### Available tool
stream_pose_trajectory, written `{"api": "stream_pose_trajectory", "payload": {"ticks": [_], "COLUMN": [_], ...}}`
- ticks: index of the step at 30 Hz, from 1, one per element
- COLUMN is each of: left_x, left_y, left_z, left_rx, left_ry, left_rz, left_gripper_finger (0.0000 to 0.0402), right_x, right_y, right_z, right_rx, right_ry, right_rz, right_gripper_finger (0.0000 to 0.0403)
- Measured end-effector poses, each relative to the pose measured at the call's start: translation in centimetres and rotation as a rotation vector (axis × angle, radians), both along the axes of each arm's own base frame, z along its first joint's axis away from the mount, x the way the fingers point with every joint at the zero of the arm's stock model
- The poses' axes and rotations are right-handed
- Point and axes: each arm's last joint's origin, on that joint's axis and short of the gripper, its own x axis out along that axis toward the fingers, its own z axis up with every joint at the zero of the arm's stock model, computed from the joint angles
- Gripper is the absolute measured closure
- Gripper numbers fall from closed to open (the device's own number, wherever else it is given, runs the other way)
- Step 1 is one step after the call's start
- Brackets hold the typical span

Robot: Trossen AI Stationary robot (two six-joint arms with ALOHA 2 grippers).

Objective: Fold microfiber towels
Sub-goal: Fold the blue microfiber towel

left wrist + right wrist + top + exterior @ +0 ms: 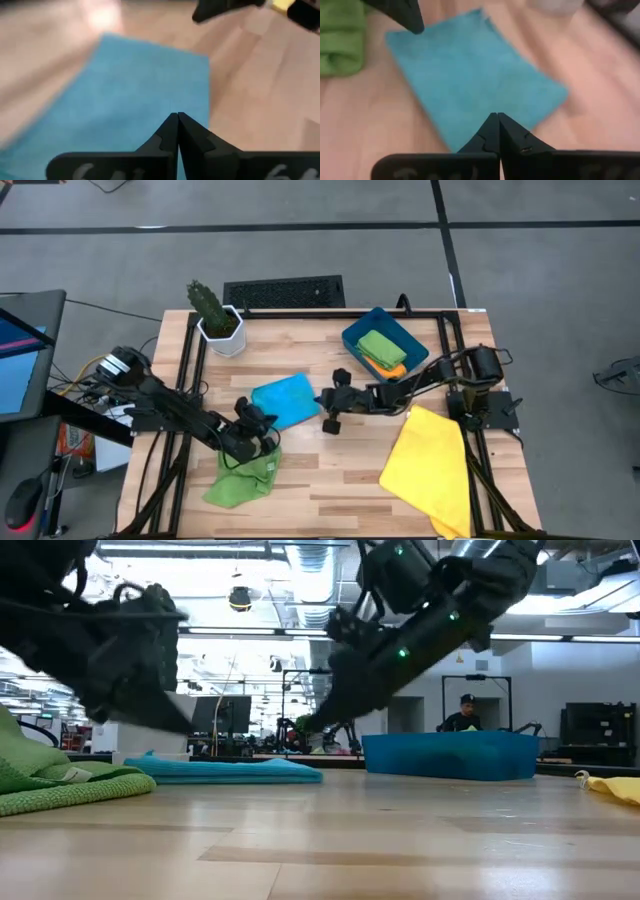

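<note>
The desk [330, 470] is pale wood planks, smooth with a faint sheen. On it the blue towel [285, 400] is soft matt cloth with a fine nap. Beside that towel, the green towel [242, 478] looks fuzzier. The bin [352, 338] is smooth teal plastic.

My bench stands in an open robotics lab: wooden table [330, 480] on grey floor, exposed ceiling ducts [310, 565], strip lights, monitor workstations [225, 715] behind, a seated person [462, 718] at the rear.
</note>
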Motion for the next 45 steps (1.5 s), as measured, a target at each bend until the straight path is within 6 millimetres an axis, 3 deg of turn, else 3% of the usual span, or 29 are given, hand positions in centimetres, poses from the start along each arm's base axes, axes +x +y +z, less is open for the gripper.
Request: {"api": "stream_pose_trajectory", "payload": {"ticks": [5, 9, 11, 16, 22, 26, 32, 36, 40, 45], "left_x": [-0.1, -0.9, -1.6, -2.9, -3.7, -3.6, -3.2, -2.8, -2.7, -2.9], "left_y": [1.3, 2.4, 2.8, 3.4, 3.7, 3.7, 3.5, 3.1, 3.1, 3.1], "left_z": [-0.2, -1.3, -2.0, -3.1, -3.7, -3.7, -3.0, -1.6, -0.3, 0.8], "left_rx": [0.143, 0.123, 0.104, 0.048, 0.017, 0.018, 0.012, 0.024, 0.027, 0.001], "left_ry": [0.033, 0.056, 0.049, 0.044, 0.063, 0.07, 0.034, 0.001, -0.032, -0.06], "left_rz": [0.053, 0.086, 0.104, 0.121, 0.123, 0.114, 0.117, 0.074, 0.047, 0.009], "left_gripper_finger": [0.0402, 0.0401, 0.0402, 0.0401, 0.0401, 0.0402, 0.0402, 0.0401, 0.0401, 0.0401], "right_x": [1.1, 1.4, 2.0, 2.3, 2.4, 2.3, 1.2, -0.4, -0.9, 0.4], "right_y": [-2.6, -4.8, -5.3, -6.3, -7.4, -7.5, -6.9, -7.0, -7.1, -7.8], "right_z": [1.0, -1.3, -2.2, -5.9, -6.6, -4.6, 1.3, 3.7, 3.9, 2.7], "right_rx": [-0.051, 0.008, 0.037, 0.068, 0.106, 0.103, 0.169, 0.214, 0.244, 0.333], "right_ry": [-0.157, -0.13, -0.177, -0.106, -0.091, -0.11, -0.147, -0.083, -0.056, -0.052], "right_rz": [-0.029, -0.016, -0.005, -0.041, -0.092, -0.096, -0.126, -0.163, -0.192, -0.269], "right_gripper_finger": [0.0384, 0.0386, 0.0386, 0.0385, 0.0389, 0.0383, 0.0371, 0.0331, 0.026, 0.0177]}}
